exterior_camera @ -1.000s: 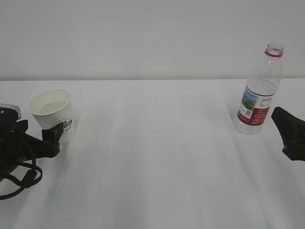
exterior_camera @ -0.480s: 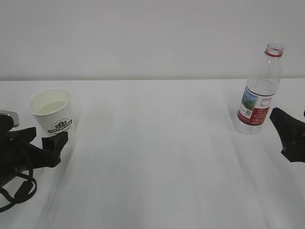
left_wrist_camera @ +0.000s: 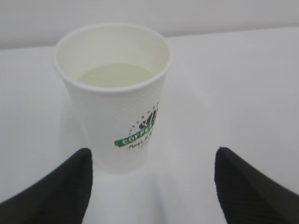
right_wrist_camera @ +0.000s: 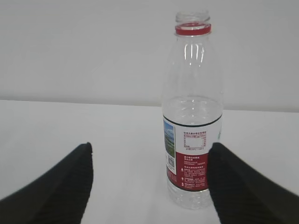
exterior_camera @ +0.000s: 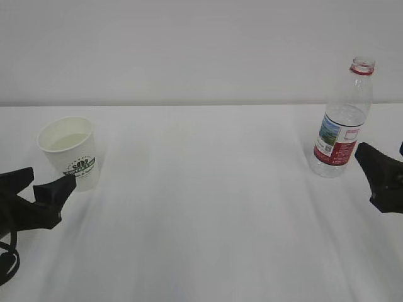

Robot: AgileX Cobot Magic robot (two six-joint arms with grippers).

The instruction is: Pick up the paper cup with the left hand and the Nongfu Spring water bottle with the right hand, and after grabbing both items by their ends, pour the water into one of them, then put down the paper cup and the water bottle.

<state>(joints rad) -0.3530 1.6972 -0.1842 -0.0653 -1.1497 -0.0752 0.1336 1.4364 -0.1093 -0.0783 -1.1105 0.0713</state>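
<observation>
Both of my arms stand clear of their targets on the plain white tabletop [exterior_camera: 201, 207]. The small white paper cup [exterior_camera: 68, 153] with the green round logo and dotted wall stands upright at the left of the exterior view. The cup holds clear liquid, the water [left_wrist_camera: 114, 74], part-way up its cream interior. My left gripper [exterior_camera: 28, 189] sits just in front of the cup, jaws spread wide and holding nothing. In the left wrist view the two black fingers [left_wrist_camera: 56, 191] flank the cup's base without touching it.

At the right, the clear ribbed plastic Nongfu Spring water bottle [exterior_camera: 343, 123], with red neck ring and red-and-white label, stands upright and uncapped. It shows water up to about the top of its label. My right gripper [exterior_camera: 381, 179] waits just beside the bottle, jaws open wide and empty. In the right wrist view the bottle stands nearer the right finger than the left.

With liquid in the cup and both vessels standing free, I cannot tell whether I am at the approach or already past the put-down. If gripping, I would centre each vessel between the jaws before closing. The cup wall looks soft, so I judge a gentle squeeze low on the body is safest, lest the rim buckle and spill. The bottle looks light and could tip if one finger meets it first.
</observation>
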